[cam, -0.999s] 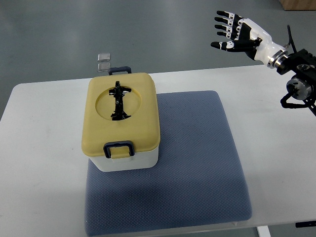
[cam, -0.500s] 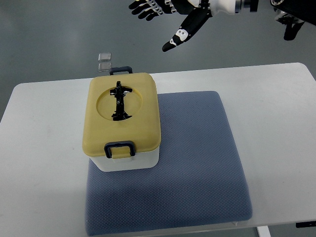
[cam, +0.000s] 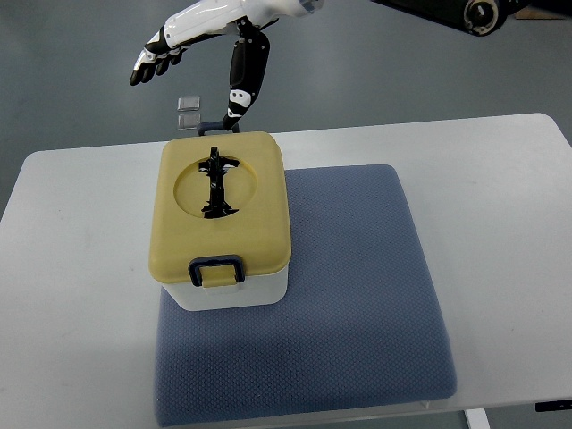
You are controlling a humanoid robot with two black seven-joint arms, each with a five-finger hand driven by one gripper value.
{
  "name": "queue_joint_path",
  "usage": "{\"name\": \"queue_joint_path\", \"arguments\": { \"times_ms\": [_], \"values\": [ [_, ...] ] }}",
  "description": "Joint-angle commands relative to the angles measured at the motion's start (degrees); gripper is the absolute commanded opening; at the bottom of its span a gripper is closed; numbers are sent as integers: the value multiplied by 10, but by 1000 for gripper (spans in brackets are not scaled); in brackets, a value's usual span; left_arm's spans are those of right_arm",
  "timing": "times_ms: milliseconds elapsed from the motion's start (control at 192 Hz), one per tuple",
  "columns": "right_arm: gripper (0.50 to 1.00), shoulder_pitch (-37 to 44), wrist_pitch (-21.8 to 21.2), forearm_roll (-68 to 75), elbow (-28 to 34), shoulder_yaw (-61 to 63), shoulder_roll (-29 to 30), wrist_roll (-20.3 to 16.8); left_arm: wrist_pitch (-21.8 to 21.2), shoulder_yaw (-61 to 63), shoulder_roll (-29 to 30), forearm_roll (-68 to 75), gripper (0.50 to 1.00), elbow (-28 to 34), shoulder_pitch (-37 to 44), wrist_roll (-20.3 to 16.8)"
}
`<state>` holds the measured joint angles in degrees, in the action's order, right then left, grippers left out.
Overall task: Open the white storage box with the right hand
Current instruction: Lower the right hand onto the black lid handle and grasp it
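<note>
The blue mat (cam: pixel 357 295) lay nearest me on the white table (cam: pixel 80 268), and the white storage box (cam: pixel 234 290) stood on the mat's left part, its yellow lid (cam: pixel 259 197) shut down flat. The box's long axis ran away from me. On its near end sat a dark blue latch (cam: pixel 214 268), down against the lid's edge. The black folded handle (cam: pixel 215 182) lay in the lid's round recess, lined up along that same near-to-far axis. At the far end a second dark latch (cam: pixel 217 126) showed just over the lid's rim.

My right hand (cam: pixel 210 36) hung beyond that far end, above and behind the box, touching nothing. The fingers (cam: pixel 152 61) were spread and relaxed, holding nothing, reaching toward the left, while my thumb (cam: pixel 239 85) pointed down toward the far latch, close over it as far as I could judge. So the box lay below and toward me from my fingers. The far latch was the nearer catch, I reckoned; the near one lay the whole length of the lid away. My left hand did not show at all.
</note>
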<state>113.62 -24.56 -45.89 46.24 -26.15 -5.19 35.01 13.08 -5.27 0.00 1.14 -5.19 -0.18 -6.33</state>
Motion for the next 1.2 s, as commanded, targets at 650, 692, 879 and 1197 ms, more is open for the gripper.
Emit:
{"name": "queue_joint_path", "arguments": {
  "times_ms": [650,692,879,1197],
  "values": [
    [913,13,217,-219,80,-77,44,0,0,0,0,0,1000,0,0,0],
    [913,14,225,-234,85,-81,44,0,0,0,0,0,1000,0,0,0],
    [909,9,257,-277,105,-87,44,0,-1,0,0,0,1000,0,0,0],
    [832,2,326,-372,119,-94,46,0,0,0,0,0,1000,0,0,0]
  ]
}}
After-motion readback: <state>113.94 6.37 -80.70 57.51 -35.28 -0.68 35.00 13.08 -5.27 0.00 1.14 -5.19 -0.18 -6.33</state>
